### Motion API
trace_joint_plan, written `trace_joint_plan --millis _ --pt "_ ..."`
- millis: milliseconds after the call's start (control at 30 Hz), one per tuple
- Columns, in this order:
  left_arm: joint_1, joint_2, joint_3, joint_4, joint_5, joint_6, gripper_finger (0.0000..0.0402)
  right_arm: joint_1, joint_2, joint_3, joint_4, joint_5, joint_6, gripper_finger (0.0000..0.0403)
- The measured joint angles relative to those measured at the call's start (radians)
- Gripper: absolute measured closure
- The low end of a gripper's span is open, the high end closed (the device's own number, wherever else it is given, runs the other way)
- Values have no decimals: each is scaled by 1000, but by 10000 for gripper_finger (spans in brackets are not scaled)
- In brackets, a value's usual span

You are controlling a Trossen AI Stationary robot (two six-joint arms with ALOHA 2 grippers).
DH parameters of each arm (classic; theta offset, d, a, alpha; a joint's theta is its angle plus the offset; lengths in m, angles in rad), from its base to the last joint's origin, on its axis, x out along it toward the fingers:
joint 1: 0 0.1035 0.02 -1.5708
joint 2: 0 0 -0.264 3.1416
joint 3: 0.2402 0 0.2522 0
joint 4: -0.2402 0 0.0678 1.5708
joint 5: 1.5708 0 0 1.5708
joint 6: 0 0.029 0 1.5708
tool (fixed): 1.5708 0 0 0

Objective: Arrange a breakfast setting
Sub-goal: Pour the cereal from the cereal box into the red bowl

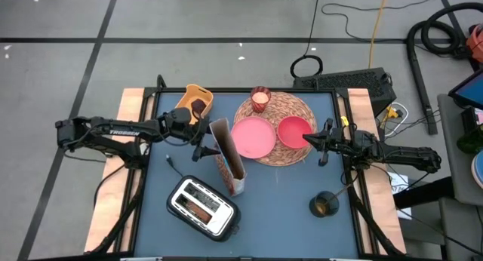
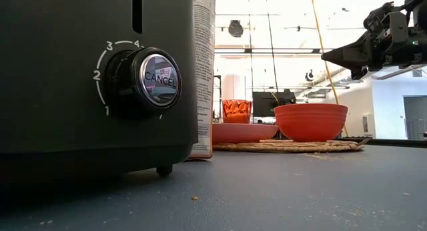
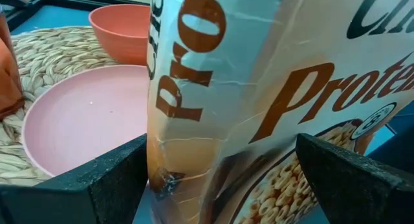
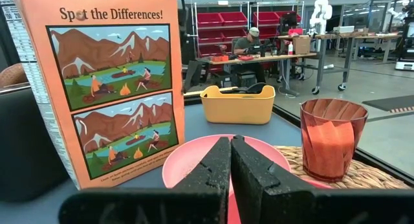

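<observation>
Left gripper (image 1: 205, 145): jaws wide, cereal box (image 1: 229, 157) upright between them | Right gripper (image 1: 309, 139): jaws shut, empty, above red bowl (image 1: 293, 130) | pink plate (image 1: 252, 136) on straw mat (image 1: 294, 109) beyond box

On your table the mat (image 1: 275, 129) carries the plate (image 1: 252, 136), with the bowl (image 1: 293, 130) to its right and the glass (image 1: 260, 99) behind. The cereal box (image 1: 229, 157) stands left of the plate, the toaster (image 1: 202, 207) in front of it, and the bin (image 1: 195, 101) behind-left.
</observation>
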Motion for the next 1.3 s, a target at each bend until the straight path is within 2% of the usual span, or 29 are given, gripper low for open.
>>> trace_joint_plan --millis 133,233,867,1033,1300 --pt "-12 0 0 -1 -19 21 22 0 0 0 0 0 0 397" --pt "-14 0 0 -1 -21 23 37 0 0 0 0 0 0 397" --pt "-14 0 0 -3 -21 26 292 0 0 0 0 0 0 397" --pt "-14 0 0 -1 -21 47 335 0 0 0 0 0 0 397" --pt "-14 0 -1 22 -21 37 377 0 0 0 0 0 0 397"
